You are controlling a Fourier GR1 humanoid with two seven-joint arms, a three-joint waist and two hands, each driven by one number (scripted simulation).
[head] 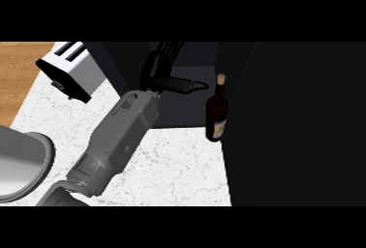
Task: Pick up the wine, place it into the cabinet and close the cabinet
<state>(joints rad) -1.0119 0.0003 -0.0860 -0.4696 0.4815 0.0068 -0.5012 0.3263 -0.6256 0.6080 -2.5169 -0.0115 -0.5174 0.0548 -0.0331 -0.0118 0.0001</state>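
I have the left hand (166, 80) up at the dark cabinet (182, 110). Its fingers (161, 53) are straight and close together, and the thumb points toward the wine bottle (218, 114) without touching it. The bottle stands upright at the opening's right edge, just beside the black door panel (300, 121). I judge picking up the bottle comes next. I'd close the hand around the bottle's neck first, then lift the bottle into the cabinet, watching the bottle's base near the marble counter (178, 164).

A kitchen: toaster (68, 68) and marble counter (178, 164).
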